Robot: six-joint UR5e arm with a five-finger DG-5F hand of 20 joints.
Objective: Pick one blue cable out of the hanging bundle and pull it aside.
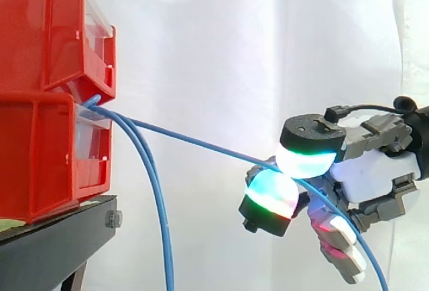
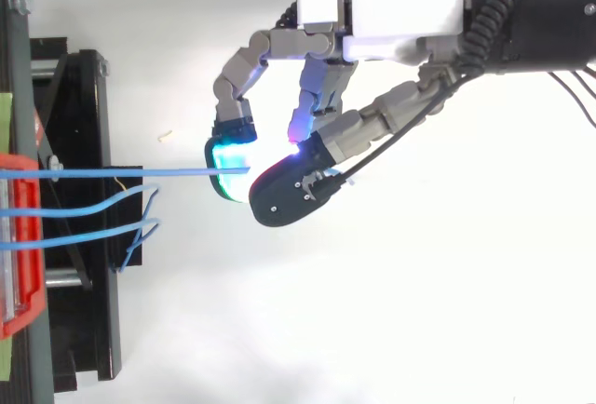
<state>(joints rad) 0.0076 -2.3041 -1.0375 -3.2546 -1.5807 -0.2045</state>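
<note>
While the hanging bundle [image 1: 161, 204] droops beside the red bins [image 1: 47, 70] at left, one blue cable [image 1: 201, 141] stretches taut rightward to the hand [image 1: 375, 170], pinched between its glowing pads [image 1: 305, 160]; pulling aside likely means farther right.

At nine o'clock in the side view, two glossy red plastic bins [image 1: 40, 103] sit stacked, plain, with clear pale fronts, over a matte black metal stand [image 1: 60, 237]. The taut thin blue cable [image 1: 201, 145] and the hanging blue cables [image 1: 159, 204] share one even sky blue. At three o'clock, the white-and-grey robot hand [image 1: 377, 173] shows black-backed fingertips [image 1: 305, 160] glowing white into cyan-green, one edged with a red line; lower ones glow pink. Behind, a plain white curtain [image 1: 221, 36].
</note>
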